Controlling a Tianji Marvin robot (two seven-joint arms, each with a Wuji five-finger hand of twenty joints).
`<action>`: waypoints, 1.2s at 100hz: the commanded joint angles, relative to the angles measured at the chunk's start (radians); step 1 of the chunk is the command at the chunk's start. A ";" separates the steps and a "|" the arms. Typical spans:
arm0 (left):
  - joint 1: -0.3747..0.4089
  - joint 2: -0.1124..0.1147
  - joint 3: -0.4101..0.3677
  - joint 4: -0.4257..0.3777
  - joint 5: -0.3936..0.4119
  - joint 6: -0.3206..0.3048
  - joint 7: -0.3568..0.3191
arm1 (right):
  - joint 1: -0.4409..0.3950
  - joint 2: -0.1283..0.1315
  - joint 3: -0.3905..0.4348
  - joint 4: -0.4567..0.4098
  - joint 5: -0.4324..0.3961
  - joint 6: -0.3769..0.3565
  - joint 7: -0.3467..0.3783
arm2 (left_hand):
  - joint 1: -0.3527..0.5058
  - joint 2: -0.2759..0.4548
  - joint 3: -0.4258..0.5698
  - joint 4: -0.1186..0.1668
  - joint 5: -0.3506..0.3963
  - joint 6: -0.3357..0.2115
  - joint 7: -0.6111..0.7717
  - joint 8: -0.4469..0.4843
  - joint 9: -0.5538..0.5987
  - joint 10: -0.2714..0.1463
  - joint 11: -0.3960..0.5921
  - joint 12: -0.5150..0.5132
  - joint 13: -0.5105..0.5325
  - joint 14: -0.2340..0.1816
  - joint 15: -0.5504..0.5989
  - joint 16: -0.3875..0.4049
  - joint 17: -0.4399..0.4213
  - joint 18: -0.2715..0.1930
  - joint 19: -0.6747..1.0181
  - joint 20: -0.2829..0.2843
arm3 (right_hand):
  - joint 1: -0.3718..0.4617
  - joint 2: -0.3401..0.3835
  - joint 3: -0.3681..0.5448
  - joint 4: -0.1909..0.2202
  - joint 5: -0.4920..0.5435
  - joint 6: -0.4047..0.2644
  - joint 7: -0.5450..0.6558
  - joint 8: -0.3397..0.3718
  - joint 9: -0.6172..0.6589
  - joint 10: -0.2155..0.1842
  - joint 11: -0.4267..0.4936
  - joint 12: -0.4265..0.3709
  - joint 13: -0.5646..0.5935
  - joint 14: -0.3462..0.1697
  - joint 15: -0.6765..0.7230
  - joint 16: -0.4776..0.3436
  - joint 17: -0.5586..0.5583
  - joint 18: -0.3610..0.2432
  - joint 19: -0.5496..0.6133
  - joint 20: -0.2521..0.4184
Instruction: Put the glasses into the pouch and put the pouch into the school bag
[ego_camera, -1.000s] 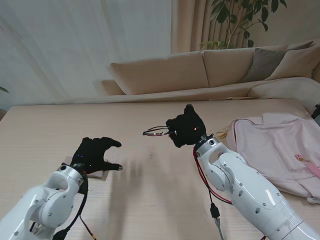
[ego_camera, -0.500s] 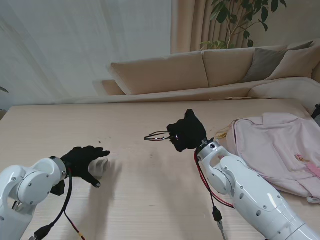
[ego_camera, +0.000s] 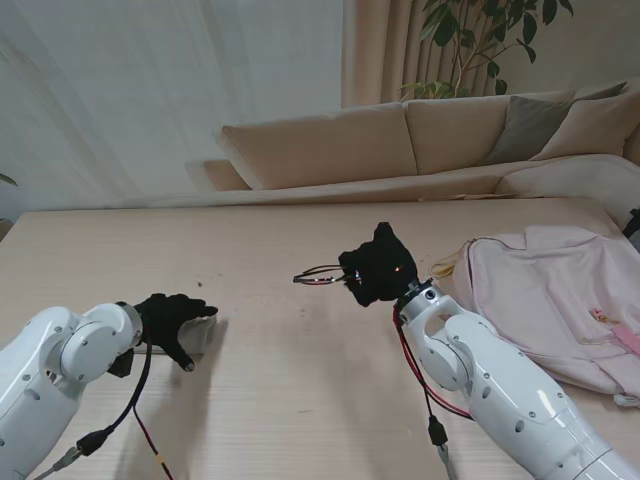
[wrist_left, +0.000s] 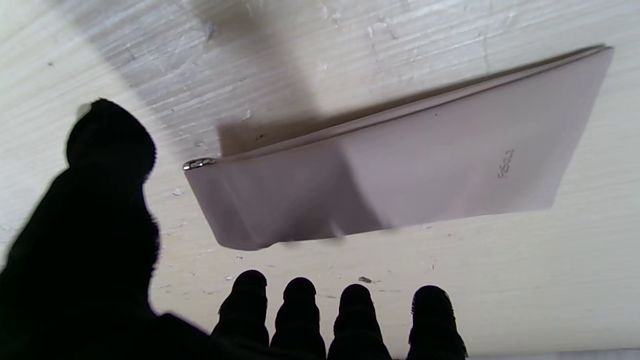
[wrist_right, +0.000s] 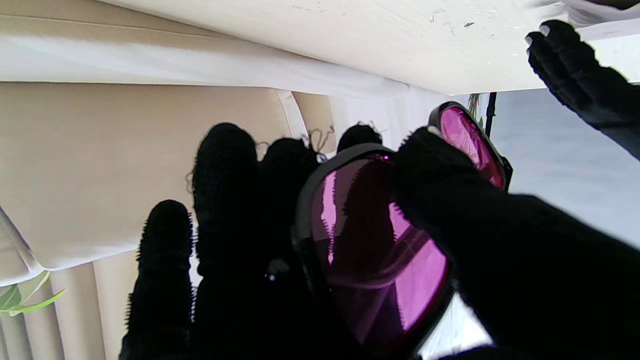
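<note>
Pale wood-grain table (ego_camera: 300, 400), lightly speckled with crumbs, carrying the task objects. The right hand (ego_camera: 378, 265), in a black knit glove, is raised above the middle of the table with its fingers (wrist_right: 225, 165) and thumb pinched on the glasses (ego_camera: 318, 274); from the stand the thin dark frame projects from the hand toward the robot's left, clear of the surface. In the right wrist view the glasses (wrist_right: 380, 240) show a glossy black rim and rounded magenta lenses, the thumb pressing across the front of one lens.

The left hand (ego_camera: 168, 320), also black-gloved, is lowered near the table's left edge, palm down, fingers spread and grasping nothing. In the left wrist view its four fingertips (wrist_left: 300, 300) lie in a row just short of the pouch (wrist_left: 400, 180), the thumb standing apart to one side; no contact is visible. The pouch is a flat, smooth, mauve-grey rectangle with rounded corners, a small metal tip at one corner and small embossed lettering, lying on the table.

The school bag (ego_camera: 560, 300), soft pale-pink fabric, lies slumped at the table's right edge. Beige sofa (ego_camera: 420, 140) beyond the far edge.
</note>
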 joint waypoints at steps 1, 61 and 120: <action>-0.002 -0.005 0.009 0.018 0.004 -0.001 0.001 | -0.007 0.002 0.004 0.002 -0.002 -0.003 0.010 | -0.044 -0.059 0.048 -0.039 -0.047 0.034 -0.025 0.012 -0.041 0.005 -0.015 -0.020 -0.033 0.007 -0.025 0.007 -0.013 0.020 -0.046 0.016 | 0.046 0.033 0.047 0.001 0.023 -0.043 0.002 0.011 0.044 0.032 0.050 0.029 0.033 -0.082 0.023 0.019 -0.023 0.018 0.019 0.018; -0.081 -0.005 0.108 0.111 0.002 0.025 0.030 | -0.014 0.001 0.011 0.020 0.000 -0.002 -0.010 | -0.063 -0.089 0.135 -0.054 -0.032 0.107 0.053 0.049 -0.041 0.057 0.019 0.092 -0.018 0.031 0.024 0.032 -0.002 0.041 -0.027 0.017 | 0.048 0.032 0.047 0.001 0.025 -0.040 0.005 0.009 0.046 0.033 0.054 0.038 0.034 -0.080 0.027 0.022 -0.022 0.019 0.022 0.020; -0.092 -0.008 0.147 0.154 0.025 0.022 0.079 | -0.014 0.001 0.006 0.021 0.000 -0.006 -0.015 | -0.008 -0.035 0.095 -0.015 -0.042 0.061 0.174 0.229 -0.014 0.017 0.105 0.232 0.006 0.026 0.105 0.056 -0.004 0.030 0.062 -0.004 | 0.047 0.035 0.042 0.002 0.024 -0.041 0.005 0.008 0.041 0.031 0.059 0.044 0.027 -0.080 0.031 0.024 -0.023 0.022 0.021 0.020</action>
